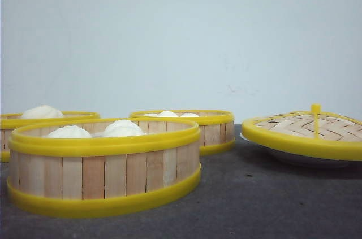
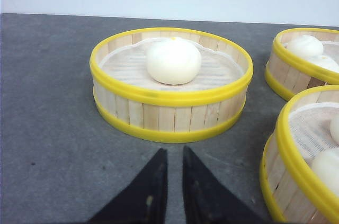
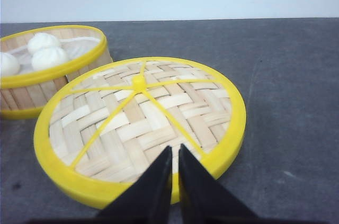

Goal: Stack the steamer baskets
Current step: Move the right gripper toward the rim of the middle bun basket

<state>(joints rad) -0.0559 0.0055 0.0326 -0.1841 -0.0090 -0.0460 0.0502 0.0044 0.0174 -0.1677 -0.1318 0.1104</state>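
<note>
Three steamer baskets stand on the dark grey mat, each with white buns inside. The nearest basket (image 1: 104, 168) is at front left, a second basket (image 1: 7, 133) sits behind it at the left edge, and a third basket (image 1: 212, 133) is further back in the middle. In the left wrist view my left gripper (image 2: 174, 151) is shut and empty, just short of the wall of a basket (image 2: 169, 115) holding one bun (image 2: 173, 61). My right gripper (image 3: 175, 148) is shut, empty, and hovers over the near rim of the woven lid (image 3: 143, 123).
The domed woven lid (image 1: 305, 129) with its yellow knob rests on a white plate (image 1: 300, 159) at the right. Two more baskets (image 2: 296, 73) (image 2: 296, 166) crowd one side of the left wrist view. A pale wall backs the table.
</note>
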